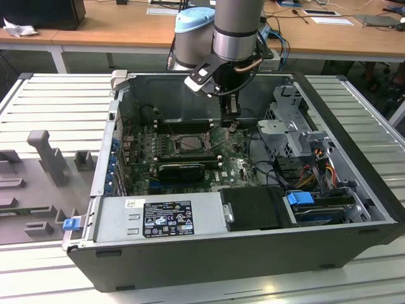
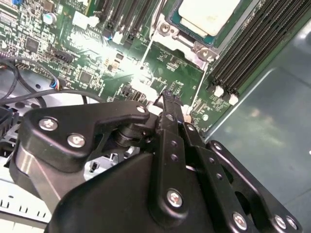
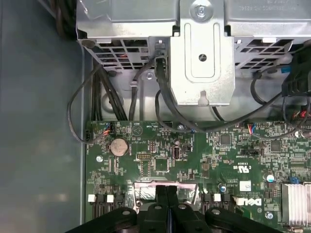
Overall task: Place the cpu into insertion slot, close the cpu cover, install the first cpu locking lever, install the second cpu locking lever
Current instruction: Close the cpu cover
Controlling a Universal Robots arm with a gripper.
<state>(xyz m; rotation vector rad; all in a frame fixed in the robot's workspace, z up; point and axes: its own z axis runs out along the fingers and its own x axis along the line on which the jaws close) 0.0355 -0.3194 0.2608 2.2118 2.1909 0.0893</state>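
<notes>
Hanging beside the seated cpu (image 2: 209, 14), the gripper (image 2: 167, 95), jaws pressed together, is seemingly working on lever locking, needing precise contact.

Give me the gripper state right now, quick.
Gripper: closed, fingers pressed together, nothing held between them.
</notes>
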